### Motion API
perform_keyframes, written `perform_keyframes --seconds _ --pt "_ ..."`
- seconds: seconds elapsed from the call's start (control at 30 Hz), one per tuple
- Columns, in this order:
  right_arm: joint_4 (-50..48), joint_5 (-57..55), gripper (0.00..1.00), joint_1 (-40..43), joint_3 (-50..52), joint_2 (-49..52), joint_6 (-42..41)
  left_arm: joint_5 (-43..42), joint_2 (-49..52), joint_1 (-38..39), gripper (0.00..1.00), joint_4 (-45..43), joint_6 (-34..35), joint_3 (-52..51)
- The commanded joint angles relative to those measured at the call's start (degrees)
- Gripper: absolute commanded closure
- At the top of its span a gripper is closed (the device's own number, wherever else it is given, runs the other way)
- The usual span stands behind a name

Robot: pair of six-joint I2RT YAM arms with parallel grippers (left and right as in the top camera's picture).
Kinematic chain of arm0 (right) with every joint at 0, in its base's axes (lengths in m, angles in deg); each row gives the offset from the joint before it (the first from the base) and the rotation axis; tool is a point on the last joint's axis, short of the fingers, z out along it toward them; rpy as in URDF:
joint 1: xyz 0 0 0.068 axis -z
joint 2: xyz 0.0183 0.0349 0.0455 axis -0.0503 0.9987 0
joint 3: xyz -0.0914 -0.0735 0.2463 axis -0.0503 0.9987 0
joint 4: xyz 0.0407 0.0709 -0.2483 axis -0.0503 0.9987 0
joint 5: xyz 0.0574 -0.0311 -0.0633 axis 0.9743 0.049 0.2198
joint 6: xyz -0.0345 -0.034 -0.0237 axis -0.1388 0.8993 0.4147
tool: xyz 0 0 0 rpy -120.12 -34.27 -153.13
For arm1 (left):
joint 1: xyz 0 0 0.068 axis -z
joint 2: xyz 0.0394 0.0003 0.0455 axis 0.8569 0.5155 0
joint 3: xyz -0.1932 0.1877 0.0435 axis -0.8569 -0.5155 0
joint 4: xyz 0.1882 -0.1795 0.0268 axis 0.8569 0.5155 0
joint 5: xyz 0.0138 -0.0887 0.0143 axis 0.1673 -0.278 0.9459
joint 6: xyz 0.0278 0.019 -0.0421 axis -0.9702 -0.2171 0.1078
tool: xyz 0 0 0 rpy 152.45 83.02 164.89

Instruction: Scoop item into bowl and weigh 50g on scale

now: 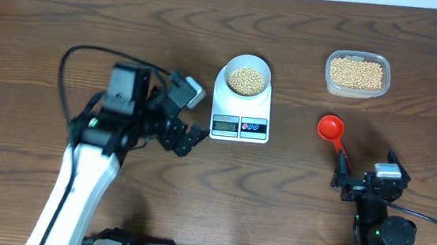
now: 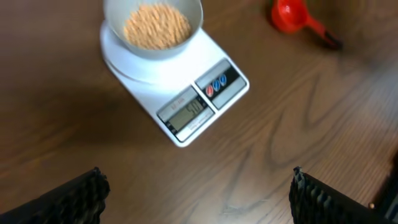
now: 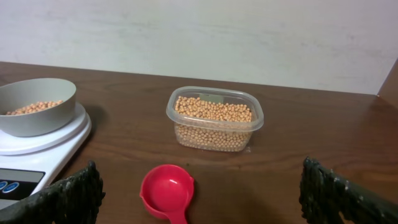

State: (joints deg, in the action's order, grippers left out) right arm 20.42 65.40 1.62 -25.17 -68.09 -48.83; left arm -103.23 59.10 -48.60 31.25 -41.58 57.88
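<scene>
The white bowl (image 1: 246, 77) stands on the white scale (image 1: 240, 112) and holds a heap of beige beans (image 1: 247, 80). It also shows in the left wrist view (image 2: 153, 28) and the right wrist view (image 3: 36, 106). The scale's display (image 2: 188, 112) is lit. More beans fill a clear plastic tub (image 1: 357, 73) (image 3: 214, 119) at the right. A red scoop (image 1: 331, 130) (image 3: 166, 191) lies empty on the table. My left gripper (image 1: 189, 140) (image 2: 198, 193) is open and empty, left of the scale. My right gripper (image 1: 364, 185) (image 3: 198, 193) is open and empty, just in front of the scoop.
The dark wood table (image 1: 69, 14) stretches to the left and back. A pale wall (image 3: 249, 37) stands behind the tub. A black cable (image 1: 74, 54) loops behind the left arm.
</scene>
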Motion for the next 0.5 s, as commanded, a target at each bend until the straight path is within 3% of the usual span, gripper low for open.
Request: perform_keyframes --seconds 0.0,0.47 --pt "0.2 -0.4 0.01 -0.3 0.1 -0.5 0.5 5.5 -6.9 -0.2 0.05 2.9 7.2 1.3" --pt "0.2 -0.4 0.01 -0.3 0.1 -0.5 0.5 10.8 -24.5 -0.2 0.05 9.3 12.9 0.2"
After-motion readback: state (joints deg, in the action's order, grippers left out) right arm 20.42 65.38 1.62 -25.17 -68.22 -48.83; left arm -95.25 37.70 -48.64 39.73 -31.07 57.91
